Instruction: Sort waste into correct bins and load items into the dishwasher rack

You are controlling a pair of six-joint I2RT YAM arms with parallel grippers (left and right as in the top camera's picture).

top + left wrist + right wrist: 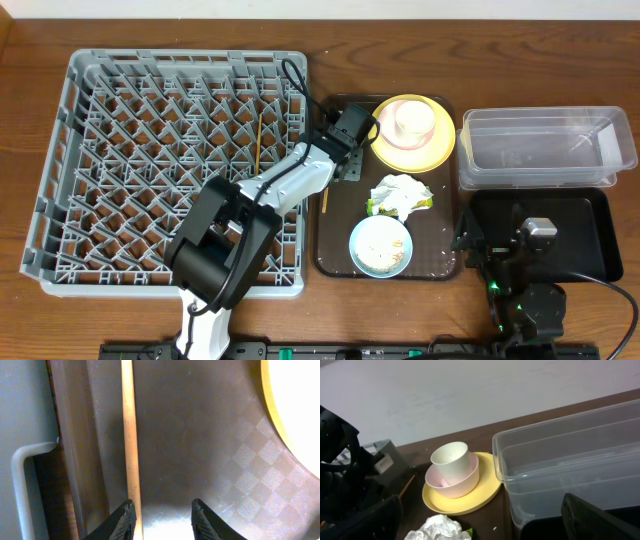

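Note:
My left gripper (340, 165) (162, 512) is open and low over the dark brown tray (440, 265). One wooden chopstick (131, 435) (323, 200) lies on that tray between the fingers, close to the left one. The other chopstick (260, 140) lies in the grey rack (60, 150). A white cup (411, 118) (451, 459) sits in a light pink bowl (457, 485) on the yellow plate (440, 150) (470, 501). The napkin (398, 192) (437, 529) and the wrapper (426, 203) lie below it. The light blue bowl (381, 245) holds rice scraps. My right gripper (520, 240) (481, 510) is open over the black tray (590, 235).
The clear tub (545, 145) (570, 470) stands right of the plate, behind the black tray. The rack's rim (22, 460) is just left of the brown tray's edge. My left arm reaches across the rack's right side.

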